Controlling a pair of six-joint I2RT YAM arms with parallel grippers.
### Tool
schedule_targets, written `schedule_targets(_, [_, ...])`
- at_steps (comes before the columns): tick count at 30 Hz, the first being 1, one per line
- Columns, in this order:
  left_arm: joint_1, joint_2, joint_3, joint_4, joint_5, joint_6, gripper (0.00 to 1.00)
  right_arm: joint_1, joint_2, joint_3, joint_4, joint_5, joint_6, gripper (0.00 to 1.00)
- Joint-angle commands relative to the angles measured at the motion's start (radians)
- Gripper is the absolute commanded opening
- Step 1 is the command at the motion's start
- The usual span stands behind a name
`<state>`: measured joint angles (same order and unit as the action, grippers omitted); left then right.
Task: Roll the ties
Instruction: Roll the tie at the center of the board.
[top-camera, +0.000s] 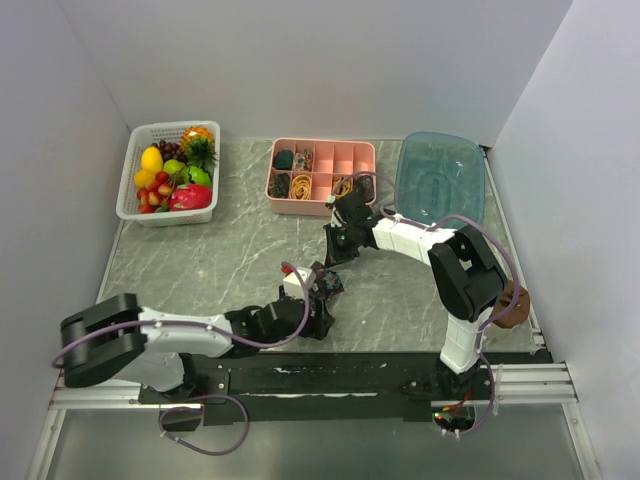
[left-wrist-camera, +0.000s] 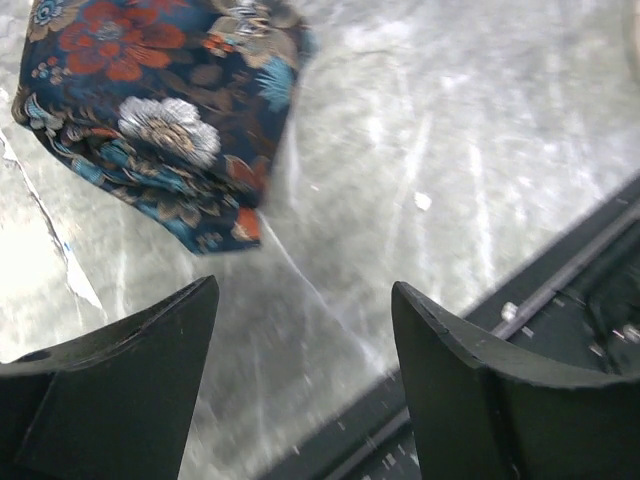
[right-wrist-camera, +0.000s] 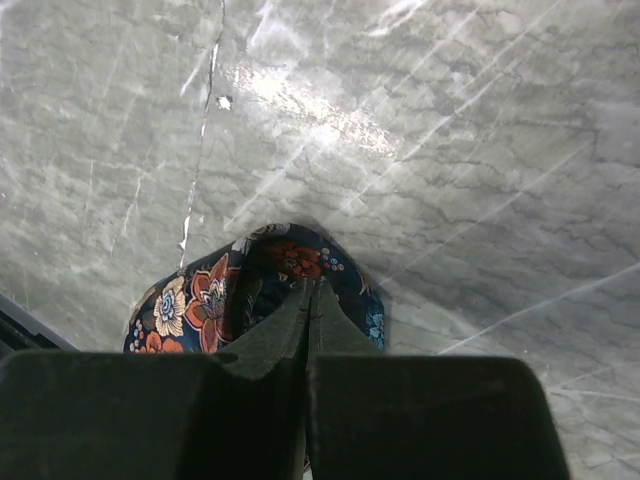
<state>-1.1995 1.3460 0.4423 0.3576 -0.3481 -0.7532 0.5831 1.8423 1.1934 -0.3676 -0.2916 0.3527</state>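
One tie (right-wrist-camera: 200, 300), dark navy with red, blue and tan flowers, is bunched into a small roll. My right gripper (right-wrist-camera: 310, 285) is shut, and the fabric curls round its fingertips just above the grey marble table (right-wrist-camera: 450, 150). In the top view the right gripper (top-camera: 335, 258) reaches to the table's middle, with the tie (top-camera: 331, 274) at its tip. My left gripper (left-wrist-camera: 305, 300) is open and empty, low over the table near its front edge. The tie (left-wrist-camera: 160, 110) lies up and left of its fingers, apart from them. In the top view the left gripper (top-camera: 320, 298) sits just in front of the tie.
A pink compartment tray (top-camera: 322, 144) at the back middle holds dark rolls and yellow-orange bands. A white fruit basket (top-camera: 135, 150) stands at the back left, and a blue-green tub (top-camera: 440, 140) at the back right. A black rail (left-wrist-camera: 560, 290) runs along the front edge.
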Motion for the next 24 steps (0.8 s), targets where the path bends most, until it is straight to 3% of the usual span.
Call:
schedule_targets(1, [-0.031, -0.17, -0.051, -0.074, -0.06, -0.038, 0.8, -0.014, -0.023, 0.029, -0.013, 0.028, 0.014, 0.0])
schedule_targets(6, [-0.008, -0.349, -0.106, -0.186, -0.096, -0.175, 0.99, -0.023, -0.054, 0.006, -0.004, 0.048, 0.025, 0.0])
schedule_targets(11, [0.144, -0.424, -0.125, -0.187, 0.064, -0.302, 0.96, -0.043, -0.109, -0.029, 0.025, 0.077, 0.051, 0.0])
schedule_targets(18, [0.304, -0.326, -0.174, 0.031, 0.322, -0.425, 0.96, -0.146, -0.227, -0.13, 0.119, 0.027, 0.12, 0.05])
schedule_targets(19, [0.33, -0.286, -0.18, 0.099, 0.34, -0.443, 0.96, -0.158, -0.242, -0.168, 0.168, -0.013, 0.123, 0.21])
schedule_targets(21, [0.345, -0.242, -0.197, 0.171, 0.373, -0.48, 0.96, -0.181, -0.296, -0.211, 0.225, -0.058, 0.124, 0.43])
schedule_targets(22, [0.35, -0.202, -0.201, 0.193, 0.373, -0.509, 0.97, -0.183, -0.313, -0.248, 0.273, -0.072, 0.124, 0.63])
schedule_targets(24, [0.354, -0.138, -0.226, 0.299, 0.386, -0.543, 0.97, -0.184, -0.343, -0.274, 0.302, -0.121, 0.123, 0.8])
